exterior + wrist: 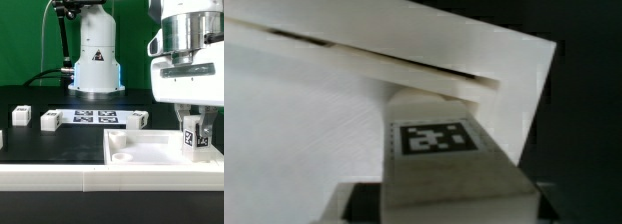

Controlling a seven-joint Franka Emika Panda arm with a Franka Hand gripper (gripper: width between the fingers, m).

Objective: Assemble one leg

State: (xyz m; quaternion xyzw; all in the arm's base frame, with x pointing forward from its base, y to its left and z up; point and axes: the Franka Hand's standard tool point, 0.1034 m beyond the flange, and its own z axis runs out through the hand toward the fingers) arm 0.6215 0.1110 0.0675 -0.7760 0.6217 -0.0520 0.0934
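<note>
Leg [189, 137] [450, 150] upright, clamped between the fingers of the gripper [191, 130], at the tabletop's [150, 152] corner on the exterior view's right, loose legs [50, 121] beyond the tabletop, marker board [93, 117] beside them, robot base [95, 55] farthest back.

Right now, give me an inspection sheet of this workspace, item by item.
Surface: black table, white rail along its front edge.
Job's things: leg held upright over the white tabletop, by its corner on the exterior view's right; whether seated, cannot tell.
Clutter: four loose white posts on the table; marker board behind them.
Grippers: gripper shut on the leg.
Cables: black cable by the robot base.
Surroundings: green backdrop.
</note>
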